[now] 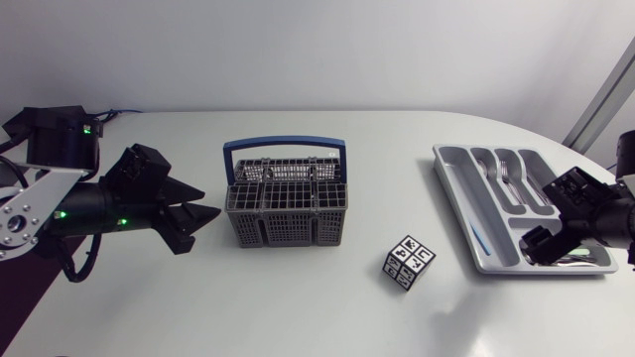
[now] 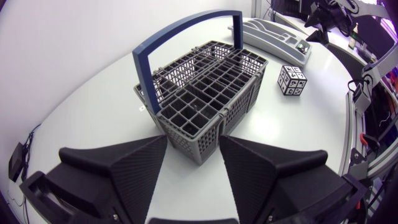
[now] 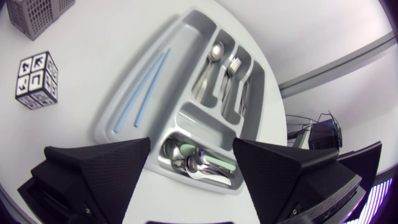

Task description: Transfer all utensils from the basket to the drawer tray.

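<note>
- Risk, basket (image 1: 286,226): every slot we can see in the left wrist view looks empty. In our judgement the work is at or near its end. A flat piece low in a far slot could be missed, because the grid walls hide the floor there.
- Risk, left arm (image 1: 89,203): its jaws stand open and empty, just beside the basket's short end on our left and pointed at it. A forward move could push the basket across the table.
- Risk, right arm (image 1: 605,213): its jaws stand open with nothing between them, well to the right of the basket and above the tray's (image 1: 462,198) cross slot. Lifting off at an angle could clip the tray wall or stir the pieces below.
- Tray, well to the right of the basket:
  - spoons (image 3: 213,55) and forks (image 3: 232,67) in the long slots;
  - two pale blue sticks (image 3: 143,93) in the slot nearest the basket;
  - a heap of spoons (image 3: 184,163) and a green-handled piece (image 3: 219,164) in the cross slot;
  - one small slot bare.
- A patterned cube (image 1: 409,262) lies between basket and tray, apart from both.
</note>
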Controlling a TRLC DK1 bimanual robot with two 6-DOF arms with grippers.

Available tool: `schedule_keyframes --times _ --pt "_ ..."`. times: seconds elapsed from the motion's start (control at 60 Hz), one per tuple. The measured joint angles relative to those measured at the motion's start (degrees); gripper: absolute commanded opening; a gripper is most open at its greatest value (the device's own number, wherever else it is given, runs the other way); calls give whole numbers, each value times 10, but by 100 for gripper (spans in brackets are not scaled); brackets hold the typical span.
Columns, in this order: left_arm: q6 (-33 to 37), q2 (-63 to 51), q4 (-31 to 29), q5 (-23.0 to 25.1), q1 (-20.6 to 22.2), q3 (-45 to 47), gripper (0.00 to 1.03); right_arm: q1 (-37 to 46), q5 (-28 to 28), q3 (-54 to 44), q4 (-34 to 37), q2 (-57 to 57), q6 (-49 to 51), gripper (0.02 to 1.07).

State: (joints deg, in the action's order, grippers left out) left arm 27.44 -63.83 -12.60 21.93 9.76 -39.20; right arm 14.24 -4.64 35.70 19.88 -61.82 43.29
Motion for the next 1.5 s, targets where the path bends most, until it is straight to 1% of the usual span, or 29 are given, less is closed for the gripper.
schedule_keyframes --times 0.083,0.25,0.433,0.45,0.55,0.567,0.583,0.6,0.633,0.667,0.767,0.833,0.95,1.083,1.267,1.4,1.5 --pt "-5 8 -1 -6 0 3 63 -57 1 0 14 28 -42 103" --pt "-9 32 -5 -18 0 11 67 -188 1 0 12 54 -135 103" --pt "-19 55 -9 -28 0 23 73 -305 -14 0 -31 55 -218 103" --pt "-19 57 -9 -28 0 23 75 -312 -16 0 -34 55 -223 103" --pt "-24 77 -9 -32 -2 30 81 -346 -18 0 -52 55 -254 103" --pt "-24 80 -9 -35 -3 30 83 -349 -18 0 -54 55 -258 103" --pt "-24 84 -9 -37 -3 31 87 -354 -18 0 -54 55 -263 103" --pt "-26 87 -9 -39 -3 32 91 -356 -19 0 -56 55 -268 103" --pt "-31 94 -9 -41 -4 34 96 -363 -19 0 -56 55 -276 103" --pt "-33 100 -9 -43 -4 36 98 -367 -20 0 -56 55 -283 103" --pt "-42 115 -16 -43 -4 39 98 -375 -21 0 -57 57 -306 103" --pt "-54 121 -20 -43 -4 40 98 -376 -21 -2 -76 66 -322 103" --pt "-78 127 -22 -43 -4 44 98 -376 -20 -20 -112 107 -347 103" --pt "-99 139 -23 -43 -9 59 99 -376 -20 -36 -125 147 -362 103" --pt "-139 159 -30 -43 -35 65 99 -366 -21 -50 -124 171 -359 103" --pt "-145 172 -31 -43 -53 73 99 -360 -33 -68 -124 197 -351 103" --pt "-151 190 -35 -45 -68 85 99 -336 -36 -85 -126 237 -344 103"
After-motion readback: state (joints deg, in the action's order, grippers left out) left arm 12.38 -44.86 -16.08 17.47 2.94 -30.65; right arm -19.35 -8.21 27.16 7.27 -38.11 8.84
